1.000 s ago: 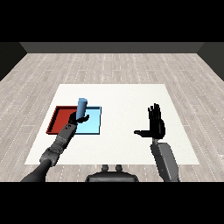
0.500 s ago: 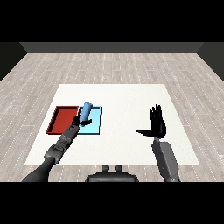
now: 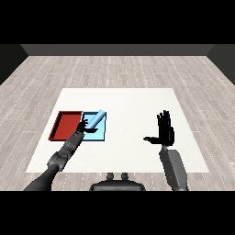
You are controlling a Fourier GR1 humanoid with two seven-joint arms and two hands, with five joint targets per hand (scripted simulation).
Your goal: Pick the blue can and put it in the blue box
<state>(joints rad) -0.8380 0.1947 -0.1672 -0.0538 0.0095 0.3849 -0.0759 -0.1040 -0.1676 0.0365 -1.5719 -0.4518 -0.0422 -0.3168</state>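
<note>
Since the earlier frames, the blue can [image 3: 95,120] has tipped from nearly upright to a steep lean, its top pointing toward the far right corner of the light blue tray [image 3: 102,133]. It sits over that tray's far half, with the left hand [image 3: 83,125] open at its lower end. The red tray [image 3: 67,125] lies touching the blue one on its left, near the table's [image 3: 128,101] left edge. The right hand [image 3: 164,131] hangs above the right side of the table, well apart from both trays, fingers straight and close together, thumb out to the side.

Risk, as a judgement: released at this lean, the can could roll and stop against the tray's rim, or go over it, rather than settling flat inside.

Hard to tell: whether the can already touches the tray floor or is just above it. The left hand's fingers are spread apart, and the can's lower end is hidden behind them.
</note>
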